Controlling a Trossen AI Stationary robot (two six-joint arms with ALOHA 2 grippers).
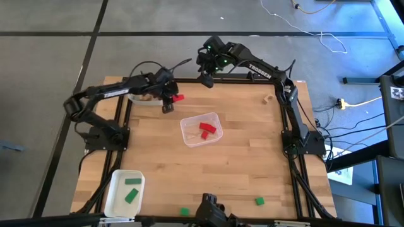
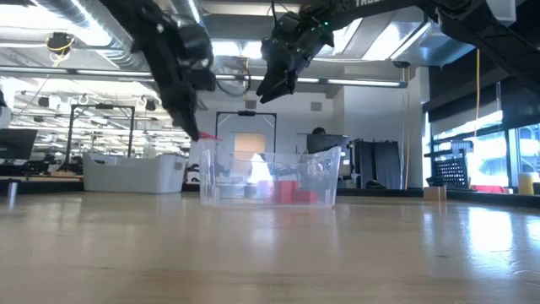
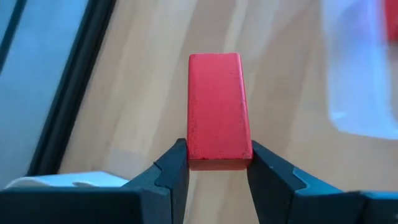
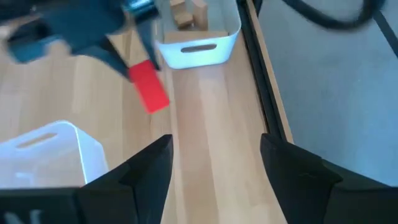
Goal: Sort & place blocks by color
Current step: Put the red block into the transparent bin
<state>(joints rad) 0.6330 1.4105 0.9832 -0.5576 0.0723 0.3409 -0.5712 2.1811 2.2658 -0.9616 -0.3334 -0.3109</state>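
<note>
The left hand (image 1: 170, 101) grips a red block (image 3: 214, 109) by its near end, fingers clamped on both long sides, and holds it in the air above the counter (image 1: 246, 151). Just beyond this hand, toward the counter's middle, sits the clear tray (image 1: 201, 129) that already holds three red blocks (image 1: 207, 128); close behind the hand is a white tray of tan blocks (image 4: 186, 15).

The right hand (image 1: 206, 79) hangs above the far edge of the counter with its fingers spread wide and nothing between them.

To finish this step well, the carried block should probably travel until it is fully over the clear tray's opening, clear of the rim, before the fingers part. Held only by its end, it may tip as it falls, so lowering it close to the tray floor looks wise.

Well away from both hands, near the front edge, a white tray (image 1: 115, 195) holds two green blocks (image 1: 131, 190), and two more green blocks (image 1: 259, 201) lie loose on the counter.
</note>
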